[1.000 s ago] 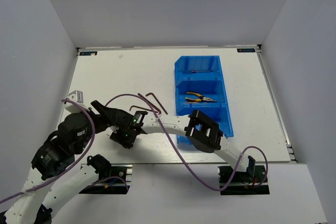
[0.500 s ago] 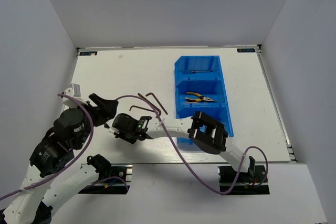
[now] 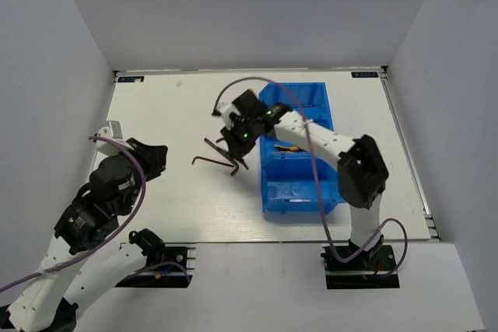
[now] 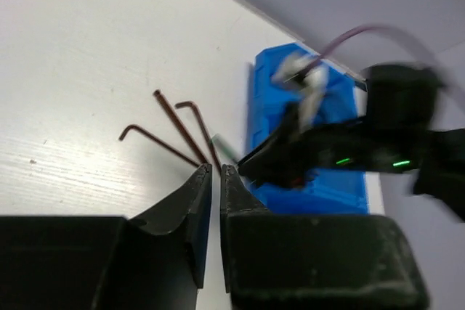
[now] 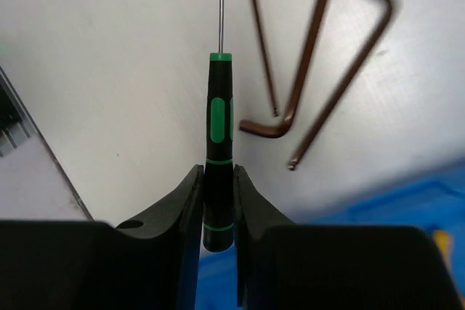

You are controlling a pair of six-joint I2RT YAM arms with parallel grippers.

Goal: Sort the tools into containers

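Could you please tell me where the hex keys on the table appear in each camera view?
Top external: hex keys lie mid-table, just left of the blue bins.
Left wrist: left of centre, fanned out on the table, the bins to their right.
Right wrist: upper right, beside the screwdriver.
Shared landmark: the blue bins, centre-right from above, right of centre in the left wrist view, bottom right corner in the right wrist view.
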